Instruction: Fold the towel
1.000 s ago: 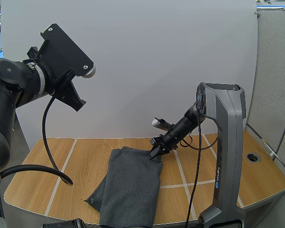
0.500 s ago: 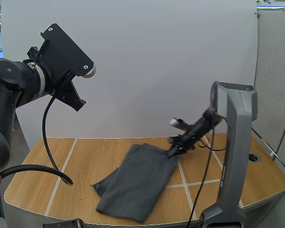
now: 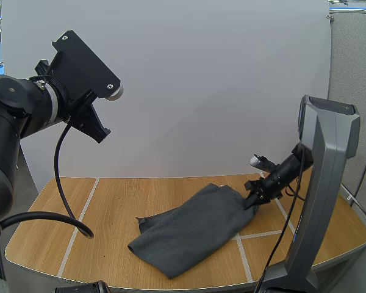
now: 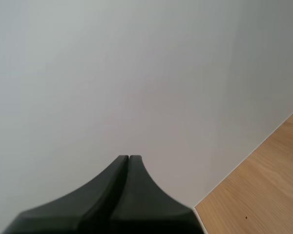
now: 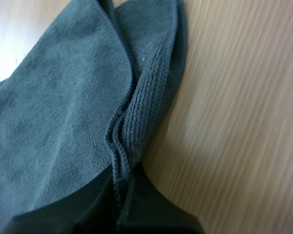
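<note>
Towel (image 3: 192, 229) first, in the high view: dark grey and partly doubled over, it lies on the wooden table (image 3: 110, 207), stretched on a slant from the lower centre of the frame up toward the right, its lower left end bunched with a small corner sticking up. At the cloth's upper right tip the right gripper (image 3: 251, 203) has both fingers closed on the corner, low over the tabletop right of centre, while the right arm (image 3: 320, 183) rises as a grey column along the right edge. The left arm (image 3: 24, 110) is raised at the upper left, high above the table and well apart from the towel, in front of a white panel (image 3: 201, 91). In the left wrist view, the left gripper (image 4: 128, 159) has its fingers pressed together into one dark wedge with nothing between them, aimed at the white panel, with a strip of the table's wood beside it. In the right wrist view, the fingertips (image 5: 156, 209) pinch a ridged, doubled hem of the towel; the grey cloth spreads away from the tips in soft layers, and bare wood grain lies just beside the pinched edge.
</note>
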### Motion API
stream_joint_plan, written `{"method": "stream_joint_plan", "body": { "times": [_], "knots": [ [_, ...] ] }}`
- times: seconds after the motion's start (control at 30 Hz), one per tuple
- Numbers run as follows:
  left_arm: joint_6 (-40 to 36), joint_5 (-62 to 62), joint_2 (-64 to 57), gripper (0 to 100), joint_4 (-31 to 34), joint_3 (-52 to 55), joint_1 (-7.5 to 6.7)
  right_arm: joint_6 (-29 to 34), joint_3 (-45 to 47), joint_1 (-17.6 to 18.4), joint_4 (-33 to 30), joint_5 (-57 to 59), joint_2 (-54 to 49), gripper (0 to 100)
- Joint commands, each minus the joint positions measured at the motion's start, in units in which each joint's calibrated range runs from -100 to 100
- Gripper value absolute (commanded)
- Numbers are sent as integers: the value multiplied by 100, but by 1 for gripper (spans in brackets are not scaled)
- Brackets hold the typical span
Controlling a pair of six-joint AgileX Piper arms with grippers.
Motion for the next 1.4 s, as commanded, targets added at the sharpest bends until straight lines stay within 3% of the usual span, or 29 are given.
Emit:
{"method": "stream_joint_plan", "body": {
  "times": [0.0,0.4,0.67,1.2,1.37],
  "knots": [
    [22,-49,31,0,-87,-26,-2,-228,619,-78,-61,117,-429,0],
    [22,-49,31,0,-87,-26,-2,-754,2080,-329,-319,117,-1469,0],
    [22,-49,31,0,-87,-26,-2,-1112,2160,-807,-494,117,-1545,0],
    [11,49,31,0,-127,-26,-2,-1185,2160,-830,-564,117,-1545,0],
    [-765,799,16,0,-80,-26,-2,-1185,2160,-830,-544,117,-1545,0]
  ]
}}
